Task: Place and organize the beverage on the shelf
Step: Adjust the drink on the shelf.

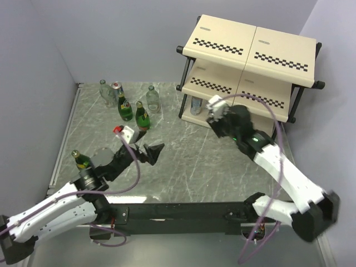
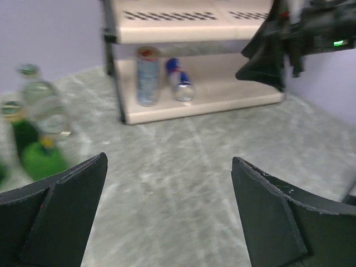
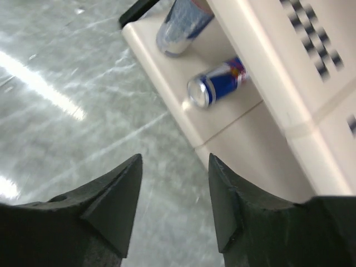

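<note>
The shelf [image 1: 250, 53] stands at the back right. On its bottom board one silver-and-blue can [image 3: 181, 25] stands upright and another can [image 3: 214, 86] lies on its side; both also show in the left wrist view, the upright can [image 2: 147, 75] and the lying can [image 2: 181, 83]. Two green bottles [image 1: 125, 109], [image 1: 142, 117], two clear bottles [image 1: 106, 92], [image 1: 153, 99] and a third can [image 1: 117, 88] stand at the back left. A third green bottle [image 1: 82, 160] stands beside my left arm. My left gripper [image 1: 152, 152] is open and empty above mid-table. My right gripper [image 3: 173, 161] is open and empty by the shelf's bottom board.
The shelf's black frame post [image 1: 182, 103] stands by the upright can. Grey walls close the table at the back and left. The marble tabletop [image 1: 183, 161] lies between the bottle group and the shelf.
</note>
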`<move>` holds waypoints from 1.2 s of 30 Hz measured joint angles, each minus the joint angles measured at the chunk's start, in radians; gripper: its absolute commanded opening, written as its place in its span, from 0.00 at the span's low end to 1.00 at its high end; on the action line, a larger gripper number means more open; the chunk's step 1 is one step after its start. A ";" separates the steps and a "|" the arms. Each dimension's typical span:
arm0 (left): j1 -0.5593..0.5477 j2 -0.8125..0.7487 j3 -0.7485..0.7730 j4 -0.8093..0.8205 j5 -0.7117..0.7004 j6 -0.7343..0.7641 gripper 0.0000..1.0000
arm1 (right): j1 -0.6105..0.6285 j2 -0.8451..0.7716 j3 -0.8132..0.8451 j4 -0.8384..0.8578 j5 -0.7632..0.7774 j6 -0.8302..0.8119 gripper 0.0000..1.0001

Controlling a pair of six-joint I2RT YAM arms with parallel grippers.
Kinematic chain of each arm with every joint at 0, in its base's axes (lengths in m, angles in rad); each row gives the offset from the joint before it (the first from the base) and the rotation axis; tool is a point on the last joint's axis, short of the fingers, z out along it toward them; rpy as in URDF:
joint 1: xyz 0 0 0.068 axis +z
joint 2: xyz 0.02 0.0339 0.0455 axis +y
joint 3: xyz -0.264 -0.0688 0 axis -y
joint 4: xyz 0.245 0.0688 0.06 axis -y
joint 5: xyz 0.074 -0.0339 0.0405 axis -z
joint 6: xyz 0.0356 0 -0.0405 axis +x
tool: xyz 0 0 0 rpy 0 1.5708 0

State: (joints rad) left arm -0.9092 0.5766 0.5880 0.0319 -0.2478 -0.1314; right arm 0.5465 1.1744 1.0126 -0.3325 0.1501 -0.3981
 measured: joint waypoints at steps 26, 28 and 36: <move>0.036 1.513 0.748 0.508 0.183 -0.195 0.96 | -0.351 -0.607 -0.118 -0.129 -0.445 0.174 0.84; 0.048 1.574 0.824 0.494 0.179 -0.206 0.96 | -0.351 -0.606 -0.118 -0.127 -0.426 0.185 0.84; 0.092 1.716 1.034 0.420 0.165 -0.222 0.95 | -0.354 -0.603 -0.118 -0.127 -0.391 0.214 0.84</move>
State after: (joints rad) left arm -0.8177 2.2929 1.6218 0.4519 -0.0826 -0.3534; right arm 0.1928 0.5716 0.8944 -0.4595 -0.2405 -0.1841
